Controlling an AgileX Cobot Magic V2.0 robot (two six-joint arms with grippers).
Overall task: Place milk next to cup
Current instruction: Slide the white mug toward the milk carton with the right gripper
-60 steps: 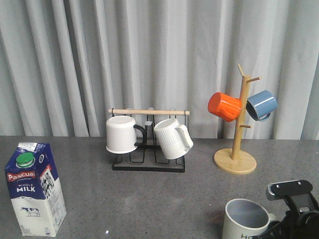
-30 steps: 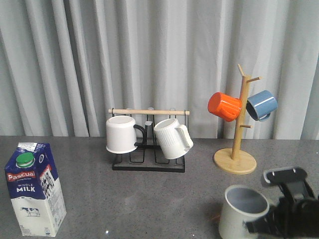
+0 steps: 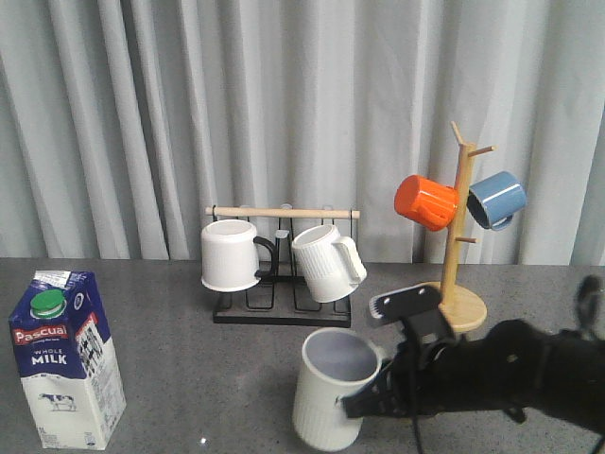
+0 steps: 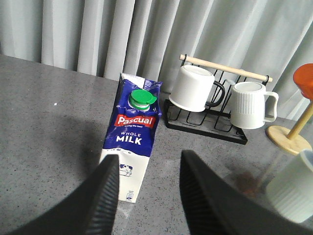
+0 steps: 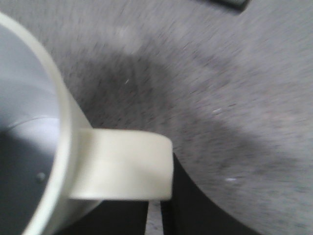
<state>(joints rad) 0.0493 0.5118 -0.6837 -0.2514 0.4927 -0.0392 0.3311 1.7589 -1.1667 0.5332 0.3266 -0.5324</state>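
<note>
Front view: the milk (image 3: pixel 64 357) stands upright at the left edge of the grey tabletop (image 3: pixel 208 378), well apart from the cup (image 3: pixel 333 390), which the right gripper (image 3: pixel 371 395) grasps by its handle side, jaws clenched on it. Behind stand a black mug rack (image 3: pixel 281 312) and a wooden mug tree (image 3: pixel 451 265). Left wrist view: the left gripper (image 4: pixel 146 196) is held back in front of the milk (image 4: pixel 132 132), jaws released, touching nothing. Right wrist view: blurred; the cream handle (image 5: pixel 122 164) sits between the dark jaws.
</note>
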